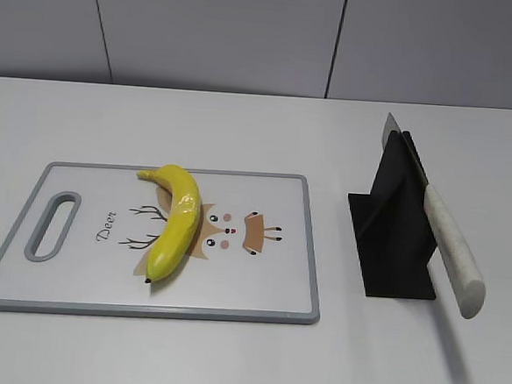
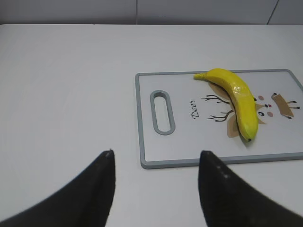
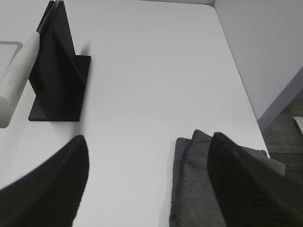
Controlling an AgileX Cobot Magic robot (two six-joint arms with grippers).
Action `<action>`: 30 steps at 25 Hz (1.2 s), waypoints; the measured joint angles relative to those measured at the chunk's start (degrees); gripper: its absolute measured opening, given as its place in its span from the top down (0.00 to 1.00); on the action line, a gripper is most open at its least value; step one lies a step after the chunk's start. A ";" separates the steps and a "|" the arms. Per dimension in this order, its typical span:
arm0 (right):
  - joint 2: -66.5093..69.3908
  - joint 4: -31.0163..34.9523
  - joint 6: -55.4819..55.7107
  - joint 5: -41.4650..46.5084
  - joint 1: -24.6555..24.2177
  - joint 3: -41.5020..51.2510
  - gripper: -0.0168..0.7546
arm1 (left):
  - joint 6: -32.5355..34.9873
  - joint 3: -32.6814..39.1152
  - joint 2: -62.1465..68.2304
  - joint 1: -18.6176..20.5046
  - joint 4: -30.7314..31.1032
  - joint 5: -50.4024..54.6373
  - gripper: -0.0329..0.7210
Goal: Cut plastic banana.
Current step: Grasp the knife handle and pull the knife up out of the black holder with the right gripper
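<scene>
The plastic banana point(image 1: 176, 222) lies whole on a white cutting board point(image 1: 259, 280) with a grey rim, a handle slot and a deer drawing. It also shows in the left wrist view point(image 2: 238, 99). A knife with a pale handle point(image 1: 452, 250) rests slanted in a black stand point(image 1: 392, 232); the right wrist view shows the handle point(image 3: 16, 80) and stand point(image 3: 59, 80). My left gripper point(image 2: 156, 158) is open and empty, near the board's front left corner. My right gripper point(image 3: 149, 146) is open and empty, right of the stand. Neither gripper shows in the exterior view.
A folded grey cloth point(image 3: 203, 184) lies on the white table under my right gripper's right finger. The table's right edge point(image 3: 236, 71) drops off to the floor. A grey wall runs behind the table.
</scene>
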 joint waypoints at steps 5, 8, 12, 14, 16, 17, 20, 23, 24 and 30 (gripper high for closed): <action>0.00 0.00 0.05 0.00 0.00 0.00 0.21 | 0.00 0.00 0.00 0.00 0.00 0.00 0.24; 0.00 0.00 0.05 0.00 0.00 0.00 0.21 | 0.00 0.00 0.00 0.00 0.00 0.00 0.24; 0.00 0.00 0.01 0.00 0.00 0.00 0.21 | 0.00 0.00 0.00 0.00 0.00 0.00 0.24; 0.00 0.00 0.01 0.00 0.00 0.00 0.21 | 0.00 0.00 0.00 0.00 0.00 0.00 0.24; 0.00 0.00 0.01 0.00 0.00 0.00 0.21 | 0.00 0.00 0.00 0.00 0.00 0.00 0.24; 0.00 0.00 0.01 0.00 0.00 0.00 0.21 | 0.00 0.00 0.00 0.00 0.00 0.00 0.24; 0.00 0.00 0.01 0.00 0.00 0.00 0.21 | 0.00 0.00 0.00 0.00 0.00 0.00 0.24; 0.00 0.00 0.01 0.00 0.00 0.00 0.21 | 0.00 0.00 0.00 0.00 0.00 0.00 0.24; 0.00 0.00 0.01 0.00 0.00 0.00 0.21 | 0.00 0.00 0.00 0.00 0.00 0.00 0.24; 0.00 0.00 0.01 0.00 0.00 0.00 0.21 | 0.00 0.00 0.00 0.00 0.00 0.00 0.24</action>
